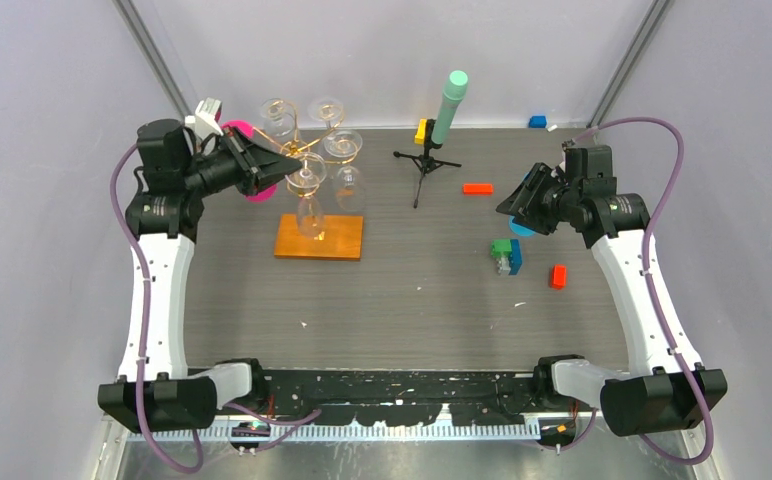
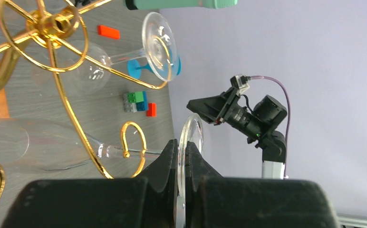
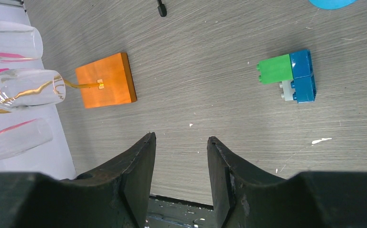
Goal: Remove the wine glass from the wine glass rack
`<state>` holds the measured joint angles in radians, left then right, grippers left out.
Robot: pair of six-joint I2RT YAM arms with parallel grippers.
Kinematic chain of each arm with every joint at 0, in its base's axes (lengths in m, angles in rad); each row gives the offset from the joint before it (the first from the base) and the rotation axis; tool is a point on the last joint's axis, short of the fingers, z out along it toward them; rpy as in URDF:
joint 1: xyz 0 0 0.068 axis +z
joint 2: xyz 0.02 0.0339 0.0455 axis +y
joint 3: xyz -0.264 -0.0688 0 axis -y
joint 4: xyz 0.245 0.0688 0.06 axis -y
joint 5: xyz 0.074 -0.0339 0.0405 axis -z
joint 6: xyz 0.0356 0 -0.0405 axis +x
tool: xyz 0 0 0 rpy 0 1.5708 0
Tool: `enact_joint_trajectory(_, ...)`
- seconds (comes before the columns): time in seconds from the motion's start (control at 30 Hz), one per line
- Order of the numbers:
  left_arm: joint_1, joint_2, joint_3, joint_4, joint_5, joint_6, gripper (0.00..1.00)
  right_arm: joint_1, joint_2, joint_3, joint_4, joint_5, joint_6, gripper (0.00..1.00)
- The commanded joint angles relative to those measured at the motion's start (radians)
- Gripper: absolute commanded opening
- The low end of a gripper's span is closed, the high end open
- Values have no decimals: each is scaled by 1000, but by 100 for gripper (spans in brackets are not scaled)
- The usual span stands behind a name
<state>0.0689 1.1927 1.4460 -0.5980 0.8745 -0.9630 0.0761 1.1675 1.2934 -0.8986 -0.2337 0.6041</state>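
The wine glass rack [image 1: 314, 150] is a gold scroll stand on an orange wooden base [image 1: 319, 237], left of centre at the back. Several clear glasses hang upside down from its arms. My left gripper [image 1: 294, 166] is at the rack's near-left arm. In the left wrist view my left gripper [image 2: 185, 145] is shut on the round foot of one wine glass [image 2: 192, 130]. That glass's stem [image 2: 112, 151] still runs through a gold curl [image 2: 133, 142]. My right gripper [image 1: 510, 208] hovers far to the right, open and empty [image 3: 181, 140].
A black tripod with a mint-green cylinder [image 1: 442, 125] stands right of the rack. A green and blue block cluster [image 1: 506, 256], red blocks [image 1: 478, 188] [image 1: 559, 276], a blue disc [image 1: 522, 229] and a yellow block [image 1: 420, 130] lie around. A pink object [image 1: 238, 130] sits behind the left arm.
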Motion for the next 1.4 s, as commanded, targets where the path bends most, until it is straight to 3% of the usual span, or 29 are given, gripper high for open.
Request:
enact_joint_trajectory(0.0,11,-35,-11,105,87,-67,0,-1,-17,47,11,1,-6,49)
enact_joint_trajectory(0.33,11,-60,24,6,83,1,0,-1,-30,50,12,-19,-7,52)
enact_joint_trajectory(0.57,13,-50,124,-146,-69,119,0,0,-85,31,56,-46,-10,66)
enact_joint_trajectory(0.7,23,-45,131,-142,-112,127,0,-1,-89,24,57,-59,-17,71)
enact_joint_trajectory(1.2,26,27,42,222,-26,-85,0,-1,-100,-10,82,-89,-22,73)
enact_joint_trajectory(1.37,-18,63,17,302,-21,-105,0,-1,-101,-22,102,-129,-28,73)
